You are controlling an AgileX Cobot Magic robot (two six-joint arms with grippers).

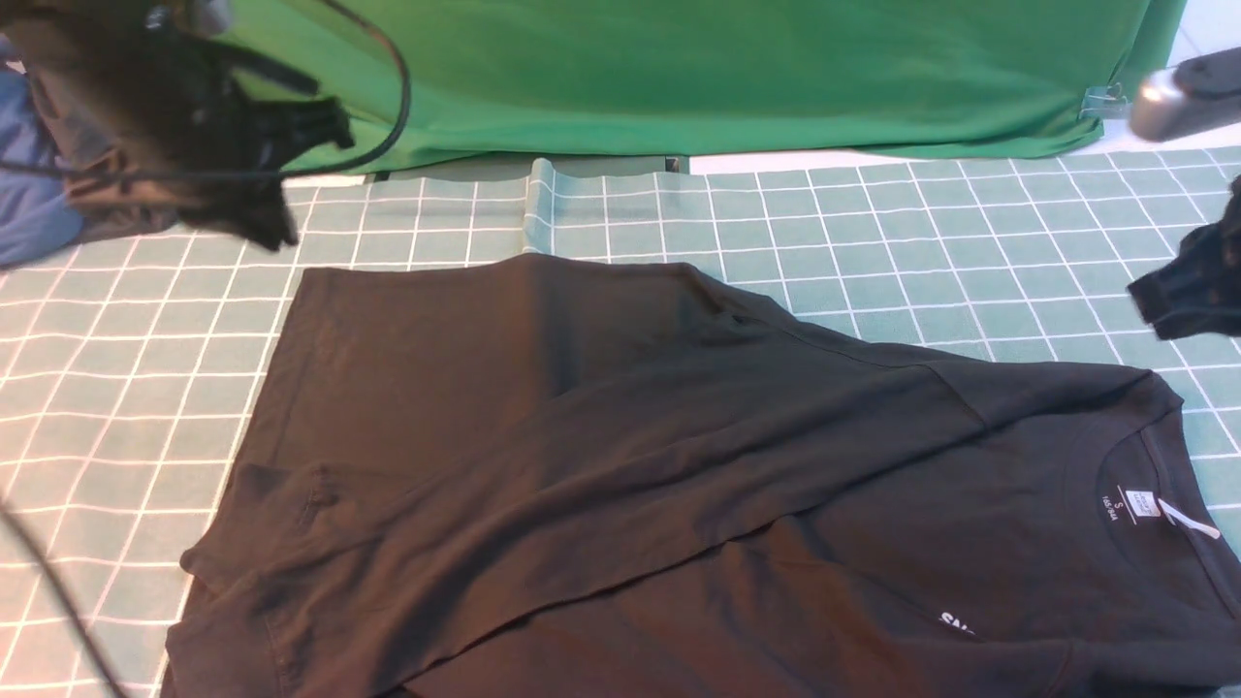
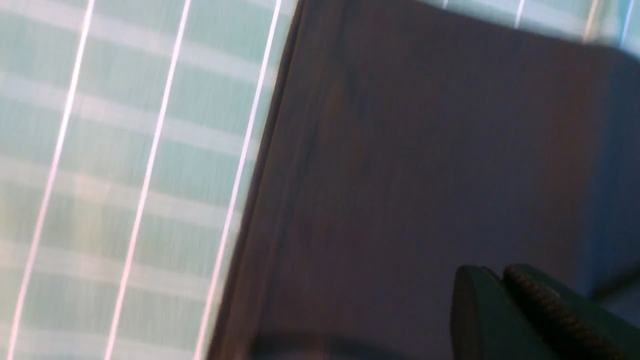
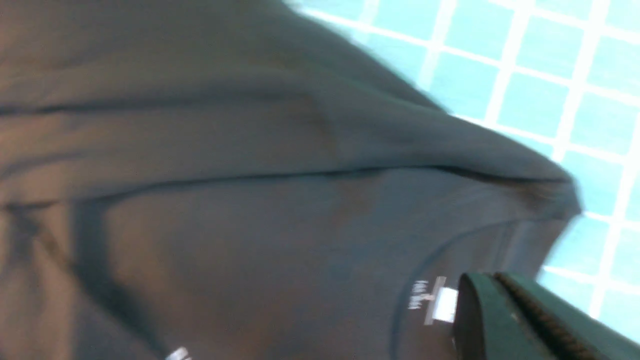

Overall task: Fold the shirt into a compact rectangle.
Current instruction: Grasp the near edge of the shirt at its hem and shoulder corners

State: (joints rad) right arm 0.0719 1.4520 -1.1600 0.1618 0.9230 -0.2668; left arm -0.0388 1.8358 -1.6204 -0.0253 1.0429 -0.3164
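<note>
1. Shirt [image 1: 630, 465], black, lies flat on the mat [image 1: 873, 223] from centre down to 6 o'clock. The frame cuts off its near edge. 1 long sleeve lies folded across the body, running from 3 o'clock to 8 o'clock.
2. The collar sits at 4 o'clock with a white neck label [image 1: 1144, 504] inside. Only a few letters of the white chest lettering [image 1: 955, 623] show at 5 o'clock.
3. A thin dark cable [image 1: 58, 601] crosses the mat at 8 o'clock.
4. The right gripper [image 1: 1149, 296] is at 3 o'clock, raised just beyond the collar and half out of frame. Its wrist view shows it [image 3: 492, 277] pressed closed with nothing between the fingers.
5. The left gripper [image 1: 276, 228] is at 10 o'clock, blurred and raised near the shirt's far corner. Its wrist view shows it [image 2: 500, 272] closed and empty.
6. The mat is teal with a white grid, and a raised crease [image 1: 540, 208] stands at 12 o'clock.
7. A green cloth [image 1: 727, 68] hangs across the back. A blue garment [image 1: 29, 204] at 9 o'clock is partly hidden behind the left arm.
</note>
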